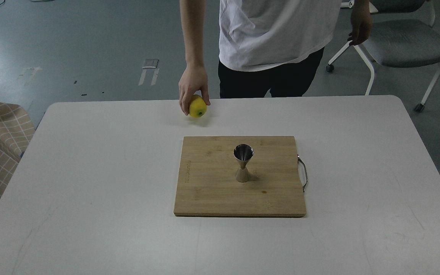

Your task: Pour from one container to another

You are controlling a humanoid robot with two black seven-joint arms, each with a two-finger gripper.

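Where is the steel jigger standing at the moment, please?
In the head view, the jigger stands upright near the middle of the wooden cutting board, nearer me than the lemon.

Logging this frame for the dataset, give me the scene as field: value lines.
surface: white table
board: wooden cutting board, flat at table centre, metal handle on its right edge
jigger: steel jigger, upright near the board's middle
glass tumbler: not in view
lemon: yellow lemon at the far table edge, held by a person's hand
person: white shirt, standing behind the table
robot arms: neither gripper in view
pour: not started
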